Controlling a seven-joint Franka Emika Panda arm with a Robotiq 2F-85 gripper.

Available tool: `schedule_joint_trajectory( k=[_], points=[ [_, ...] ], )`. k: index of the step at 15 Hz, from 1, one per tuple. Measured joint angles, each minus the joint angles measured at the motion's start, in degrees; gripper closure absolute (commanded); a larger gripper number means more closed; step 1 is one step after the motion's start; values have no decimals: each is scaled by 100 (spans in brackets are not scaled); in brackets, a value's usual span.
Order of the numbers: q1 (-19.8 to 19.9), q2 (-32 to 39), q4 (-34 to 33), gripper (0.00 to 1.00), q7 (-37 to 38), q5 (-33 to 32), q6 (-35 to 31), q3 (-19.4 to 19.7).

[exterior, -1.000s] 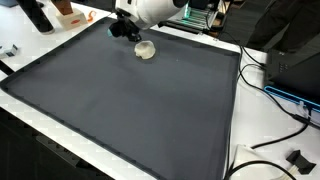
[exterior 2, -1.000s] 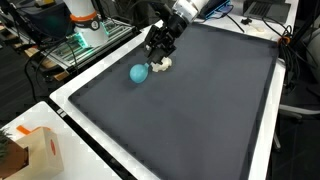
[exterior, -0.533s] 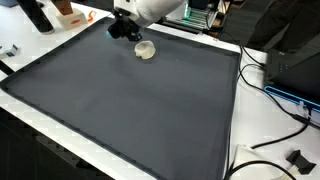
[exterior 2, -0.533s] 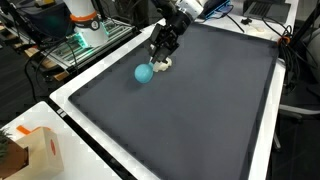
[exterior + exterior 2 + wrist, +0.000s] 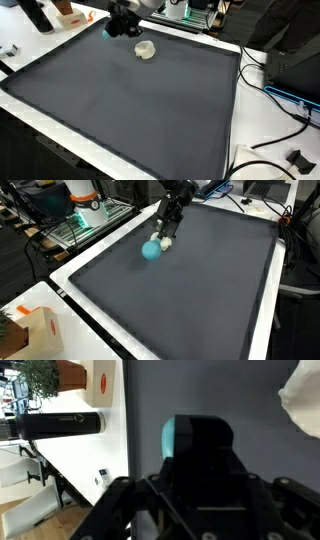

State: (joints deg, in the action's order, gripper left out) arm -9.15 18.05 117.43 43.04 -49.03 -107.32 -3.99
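Observation:
My gripper (image 5: 158,242) is over the far part of the dark grey mat (image 5: 200,290), and it also shows in an exterior view (image 5: 120,30). It seems shut on a teal ball (image 5: 151,249) held at its tips well above the mat. In the wrist view the ball (image 5: 170,438) shows as a teal patch behind the black fingers (image 5: 200,450). A small white cup (image 5: 146,49) lies on the mat right beside the gripper. It also shows in an exterior view (image 5: 167,243) and at the wrist view's top right (image 5: 302,405).
The mat has a white table border (image 5: 90,300). A cardboard box (image 5: 40,330) stands at a table corner. A black cylinder (image 5: 60,425), a beige box (image 5: 95,380) and a potted plant (image 5: 45,375) sit past the mat's edge. Cables (image 5: 270,85) lie on the side.
The gripper has moved away from the far edge of the mat and risen a little, and the teal ball has moved along with it. The white cup has stayed in place.

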Motion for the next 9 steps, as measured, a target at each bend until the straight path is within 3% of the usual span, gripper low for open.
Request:
schedule_joint_trajectory(
  k=[9],
  points=[
    [193,-757,373,75,-1397,61,-842,5]
  ],
)
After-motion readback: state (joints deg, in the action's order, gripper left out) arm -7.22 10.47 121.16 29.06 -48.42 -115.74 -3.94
